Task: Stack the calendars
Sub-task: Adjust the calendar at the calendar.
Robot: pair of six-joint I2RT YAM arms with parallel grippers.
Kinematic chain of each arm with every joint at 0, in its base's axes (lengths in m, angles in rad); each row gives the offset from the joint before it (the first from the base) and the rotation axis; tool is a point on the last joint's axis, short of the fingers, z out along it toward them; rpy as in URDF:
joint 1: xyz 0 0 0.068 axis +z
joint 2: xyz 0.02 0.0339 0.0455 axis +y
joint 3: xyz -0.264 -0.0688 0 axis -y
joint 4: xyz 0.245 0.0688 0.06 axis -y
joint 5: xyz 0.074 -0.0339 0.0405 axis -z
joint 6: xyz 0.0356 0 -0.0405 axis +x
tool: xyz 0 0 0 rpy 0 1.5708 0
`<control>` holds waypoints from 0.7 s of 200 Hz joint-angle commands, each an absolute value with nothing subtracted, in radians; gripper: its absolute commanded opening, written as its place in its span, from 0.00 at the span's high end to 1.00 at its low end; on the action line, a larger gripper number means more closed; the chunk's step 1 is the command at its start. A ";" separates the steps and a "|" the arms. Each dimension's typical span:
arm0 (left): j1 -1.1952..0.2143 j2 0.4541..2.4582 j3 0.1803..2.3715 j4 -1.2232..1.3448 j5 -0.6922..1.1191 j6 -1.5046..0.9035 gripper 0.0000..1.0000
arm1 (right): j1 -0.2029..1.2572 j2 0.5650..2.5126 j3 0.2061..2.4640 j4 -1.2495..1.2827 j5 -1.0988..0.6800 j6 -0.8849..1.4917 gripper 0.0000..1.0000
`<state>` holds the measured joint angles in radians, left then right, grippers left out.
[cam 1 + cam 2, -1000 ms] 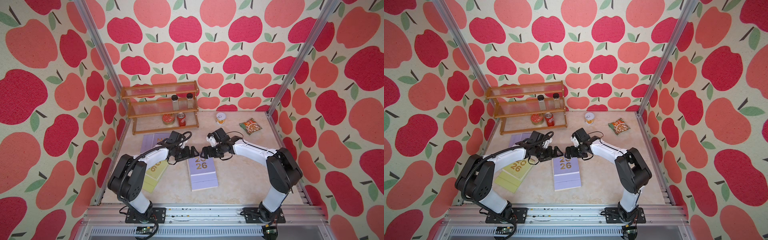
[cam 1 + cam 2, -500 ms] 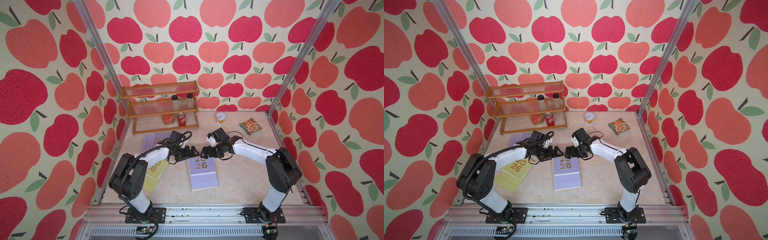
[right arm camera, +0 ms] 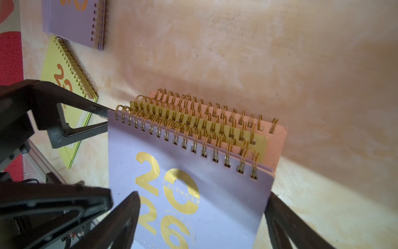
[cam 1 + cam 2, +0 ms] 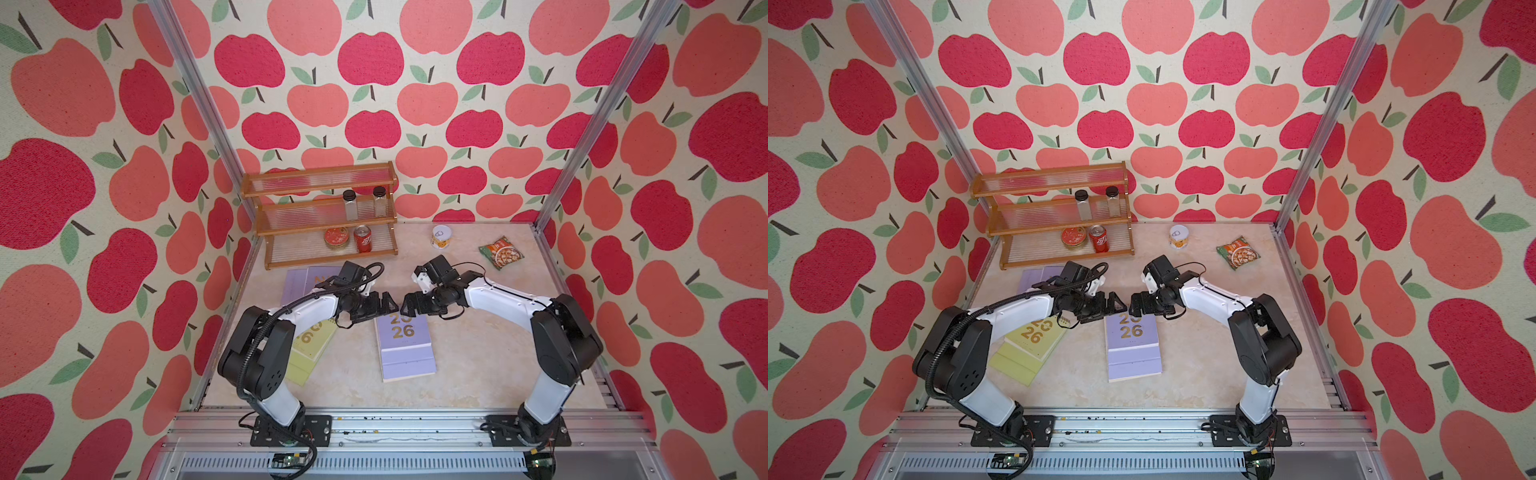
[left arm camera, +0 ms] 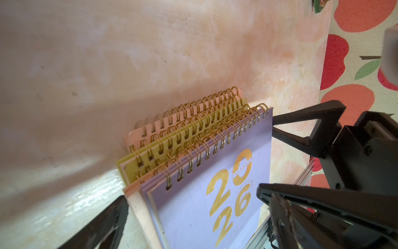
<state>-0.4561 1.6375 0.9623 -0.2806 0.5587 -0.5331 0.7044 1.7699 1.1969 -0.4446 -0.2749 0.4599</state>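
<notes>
In both top views a stack of calendars lies mid-table with a lilac calendar (image 4: 405,349) (image 4: 1133,349) on top. In the wrist views a yellow-green calendar (image 5: 150,159) and a pale pink calendar (image 3: 277,138) sit under it, their gold spirals stepped. My left gripper (image 4: 388,305) (image 5: 193,217) and right gripper (image 4: 409,307) (image 3: 200,215) meet tip to tip over the stack's spiral end. Both are open, their fingers either side of the top cover. A separate yellow-green calendar (image 4: 309,349) (image 3: 62,71) lies to the left, and another lilac calendar (image 4: 297,282) (image 3: 73,19) lies behind it.
A wooden rack (image 4: 320,216) stands at the back left with two jars, a tin and a red can. A small can (image 4: 440,237) and a green snack packet (image 4: 500,253) lie at the back right. A metal rail (image 4: 395,424) runs along the front edge.
</notes>
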 commanded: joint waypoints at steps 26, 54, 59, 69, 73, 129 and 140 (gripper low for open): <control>-0.458 1.625 0.999 -0.296 0.561 -0.512 0.00 | 0.692 1.781 1.226 -0.460 -0.285 0.443 0.09; -0.457 1.619 0.999 -0.301 0.557 -0.508 0.00 | 0.647 1.767 1.203 -0.454 -0.283 0.443 0.09; -0.457 1.618 1.000 -0.301 0.558 -0.508 0.00 | 0.643 1.764 1.203 -0.456 -0.282 0.439 0.09; -0.457 1.620 0.999 -0.301 0.557 -0.507 0.01 | 0.638 1.764 1.208 -0.461 -0.278 0.429 0.09; -0.457 1.619 0.999 -0.300 0.557 -0.508 0.00 | 0.637 1.767 1.211 -0.463 -0.276 0.425 0.09; -0.457 1.623 1.003 -0.302 0.558 -0.508 0.00 | 0.634 1.795 1.232 -0.430 -0.313 0.414 0.09; -0.457 1.623 1.005 -0.301 0.557 -0.508 0.00 | 0.636 1.802 1.238 -0.424 -0.322 0.409 0.09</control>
<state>-0.4561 1.6363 0.9699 -0.2886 0.5583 -0.5259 0.6327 1.7721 1.1988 -0.4377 -0.2893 0.4374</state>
